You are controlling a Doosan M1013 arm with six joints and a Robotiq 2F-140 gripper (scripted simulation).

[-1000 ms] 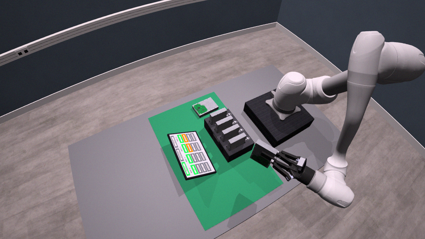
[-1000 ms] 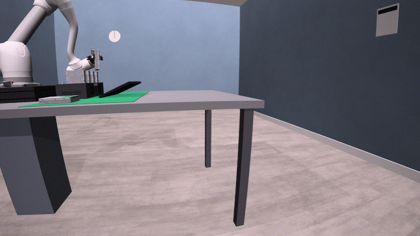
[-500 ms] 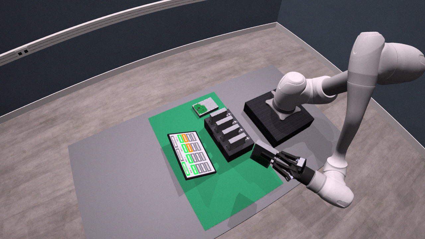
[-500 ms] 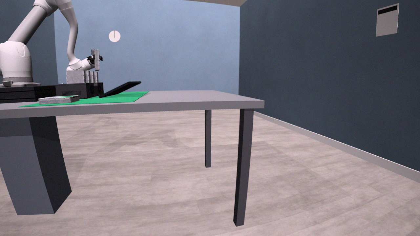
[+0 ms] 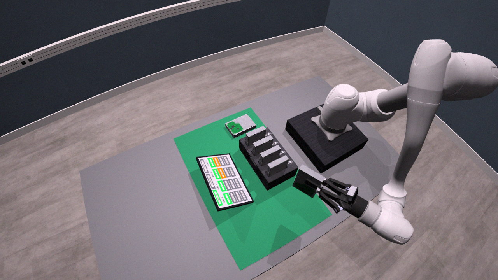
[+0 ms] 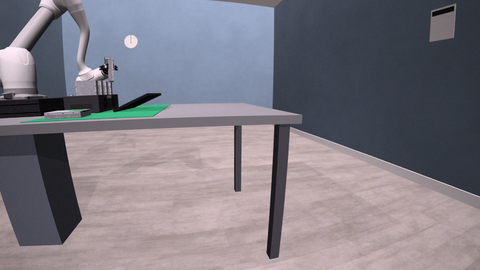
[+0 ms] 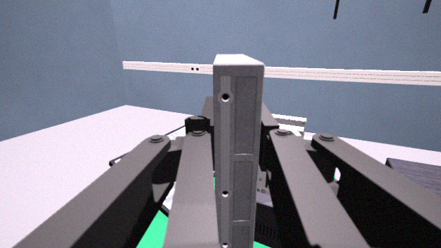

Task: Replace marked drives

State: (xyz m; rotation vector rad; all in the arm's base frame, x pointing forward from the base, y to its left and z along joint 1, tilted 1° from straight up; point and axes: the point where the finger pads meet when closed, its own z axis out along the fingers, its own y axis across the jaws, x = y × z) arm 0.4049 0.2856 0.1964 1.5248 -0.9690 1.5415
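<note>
Going left to right from above, one tilted screen [image 5: 225,181] [image 6: 139,101] stands on one green mat [image 5: 264,226] [image 6: 147,110], which lies on one gray surface [image 5: 139,195] [image 6: 214,112]. The screen shows four rows of small outlined boxes; two boxes are orange, one in each of two rows, and each of the four rows has one green box. Next, near the mat's far edge, one loose drive [image 5: 240,125] [image 6: 67,114] lies flat on the mat, its green circuit board facing up. Just beside it sits one black dock [image 5: 268,179] [image 6: 80,103], with four drives [image 5: 277,165] [image 6: 86,87] standing upright in it in a single row. Further right, one more drive [image 5: 309,179] [image 6: 111,69] [image 7: 238,138] is held upright, above the level of the docked ones and apart from them. One gripper [image 5: 321,186] [image 6: 108,68] [image 7: 231,112] is clamped on this drive, one finger on each side. Rightmost, one white arm [image 5: 421,132] [image 6: 83,36] rises from one black base block [image 5: 323,160] [image 6: 20,107].
</note>
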